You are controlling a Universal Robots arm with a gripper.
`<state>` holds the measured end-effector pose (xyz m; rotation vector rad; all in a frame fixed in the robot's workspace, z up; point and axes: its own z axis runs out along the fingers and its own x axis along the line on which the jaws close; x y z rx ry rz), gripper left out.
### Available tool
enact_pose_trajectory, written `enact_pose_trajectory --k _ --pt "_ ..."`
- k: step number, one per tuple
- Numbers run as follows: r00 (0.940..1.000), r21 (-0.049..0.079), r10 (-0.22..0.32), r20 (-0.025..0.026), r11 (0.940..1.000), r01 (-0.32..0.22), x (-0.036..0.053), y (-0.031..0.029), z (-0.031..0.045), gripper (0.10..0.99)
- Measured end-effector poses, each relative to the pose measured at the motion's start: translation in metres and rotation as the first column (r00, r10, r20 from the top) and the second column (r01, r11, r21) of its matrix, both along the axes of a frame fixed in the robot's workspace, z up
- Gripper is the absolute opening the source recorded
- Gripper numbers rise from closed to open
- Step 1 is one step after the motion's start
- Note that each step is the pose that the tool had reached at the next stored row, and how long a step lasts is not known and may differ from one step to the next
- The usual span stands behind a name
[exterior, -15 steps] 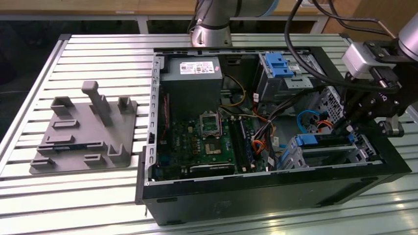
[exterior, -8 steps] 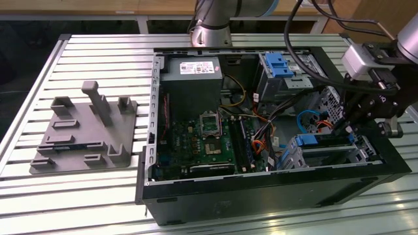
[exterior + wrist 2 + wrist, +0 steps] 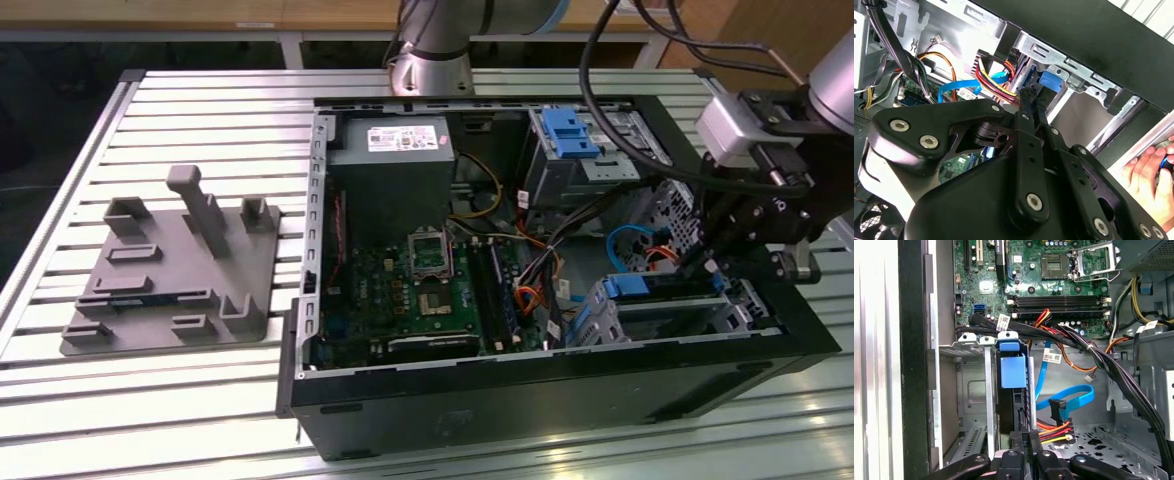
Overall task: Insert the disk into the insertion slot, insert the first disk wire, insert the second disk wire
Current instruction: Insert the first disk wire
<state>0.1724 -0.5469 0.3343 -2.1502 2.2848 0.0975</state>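
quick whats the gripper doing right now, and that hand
gripper: opening near the disk wire
hand: just outside the case, holding something blue

I take this for a robotics lab bench, a workshop sort of place. My arm's base (image 3: 430, 65) rises at the edge of a table (image 3: 200, 110) built of ribbed aluminium profiles. On the table lies an opened computer case (image 3: 534, 390), its motherboard (image 3: 414, 300) and loose cables (image 3: 1104, 360) bare around my claw (image 3: 1032, 97). Beside the case sits a grey fixture plate (image 3: 160, 290) with slots and posts. A person's hand (image 3: 1149, 172) shows just outside the case.
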Motion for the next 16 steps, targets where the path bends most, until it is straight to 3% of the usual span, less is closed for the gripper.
enact_pose_trajectory --k 16 --pt "1.0000 0.000 0.007 -0.0001 1.0000 -0.007 0.0000 -0.0023 -0.0054 0.165"
